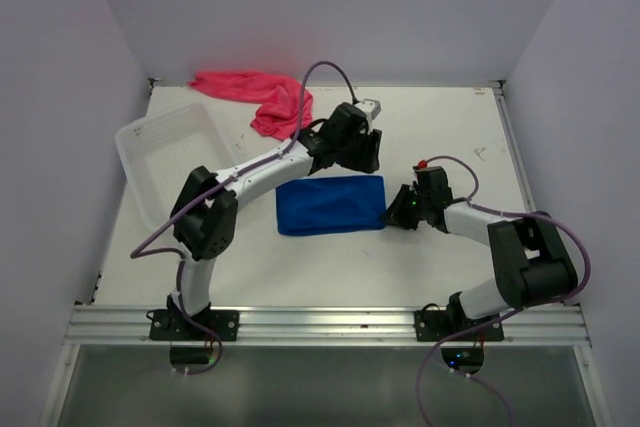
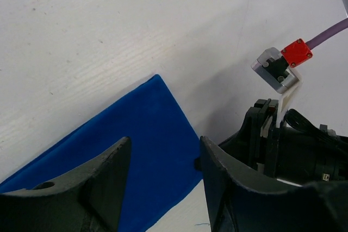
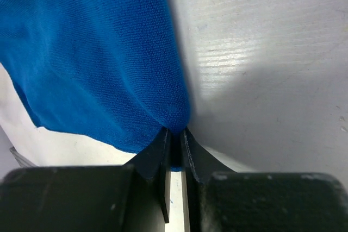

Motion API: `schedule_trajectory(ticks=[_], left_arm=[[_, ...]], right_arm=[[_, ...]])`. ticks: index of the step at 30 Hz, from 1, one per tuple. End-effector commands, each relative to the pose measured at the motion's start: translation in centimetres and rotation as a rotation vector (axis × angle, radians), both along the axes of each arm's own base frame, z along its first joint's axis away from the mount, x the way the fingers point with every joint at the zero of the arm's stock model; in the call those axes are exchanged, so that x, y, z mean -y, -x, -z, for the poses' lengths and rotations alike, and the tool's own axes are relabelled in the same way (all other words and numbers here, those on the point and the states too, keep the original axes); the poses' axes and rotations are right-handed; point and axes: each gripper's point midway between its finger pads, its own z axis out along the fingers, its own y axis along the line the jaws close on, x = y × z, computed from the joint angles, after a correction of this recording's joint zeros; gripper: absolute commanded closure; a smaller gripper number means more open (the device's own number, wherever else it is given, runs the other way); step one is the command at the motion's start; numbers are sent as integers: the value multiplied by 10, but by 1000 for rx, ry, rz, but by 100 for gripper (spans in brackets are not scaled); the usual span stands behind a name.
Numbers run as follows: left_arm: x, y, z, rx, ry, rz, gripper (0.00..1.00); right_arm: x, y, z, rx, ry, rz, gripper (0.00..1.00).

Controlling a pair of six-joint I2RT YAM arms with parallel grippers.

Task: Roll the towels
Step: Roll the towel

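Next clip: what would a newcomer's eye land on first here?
The blue towel lies folded flat in the middle of the table, its right edge pinched in the right end effector. The left end effector hangs open over its far right corner. The pink-red towel sits crumpled at the far edge, near a white basket.

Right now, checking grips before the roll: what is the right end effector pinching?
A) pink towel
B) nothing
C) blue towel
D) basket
C: the right end effector is shut on the edge of the blue towel, as its wrist view shows.
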Motion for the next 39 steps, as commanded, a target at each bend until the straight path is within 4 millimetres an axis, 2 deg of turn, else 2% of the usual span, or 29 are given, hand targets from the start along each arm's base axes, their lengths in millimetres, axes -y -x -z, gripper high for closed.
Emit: schedule_trajectory(ticks=[1,3,4,6,7,8,9,10,12,15,16,20,21,25,32,38,39], left_arm=[[19,8,13,-68,-12,19,43],[26,7,15,-84,-26,13,45],[32,9,30,-105,-51,13,47],[43,4,27,-105,-36,3,47],[46,6,41,-123,-65,-2,48],[53,2,34,-115,-48,-11,48],[56,0,36,-119,-49,-16,48],[58,0,48,-134,-64,-23,48],[65,-5,45,-135,-43,-36,49],[64,-7,64,-159,-82,-58,50],[57,-14,69,-140,-114,-98,50],[40,-21,82,-120,-179,-172,51],[40,-23,78,-102,-169,-180,51],[34,-30,85,-80,-191,-224,51],[50,-36,98,-73,-149,-213,53],[50,-37,113,-74,-185,-219,56],[48,-36,121,-84,-199,-221,57]], right_arm=[[21,21,35,-61,111,16,92],[22,26,41,-80,115,18,93],[21,22,41,-57,106,19,94],[21,23,44,-60,104,20,96],[20,24,46,-64,102,19,96],[21,25,49,-69,105,18,96],[21,25,49,-71,103,18,97],[21,25,50,-72,105,17,98],[21,26,51,-72,102,15,98],[21,25,48,-59,110,10,100],[22,26,48,-56,116,6,100],[24,23,44,-39,123,8,100],[23,24,44,-38,121,2,100],[19,25,44,-47,104,-19,100],[17,30,46,-52,94,-36,100],[16,30,43,-41,87,-42,100],[16,30,43,-41,85,-45,100]])
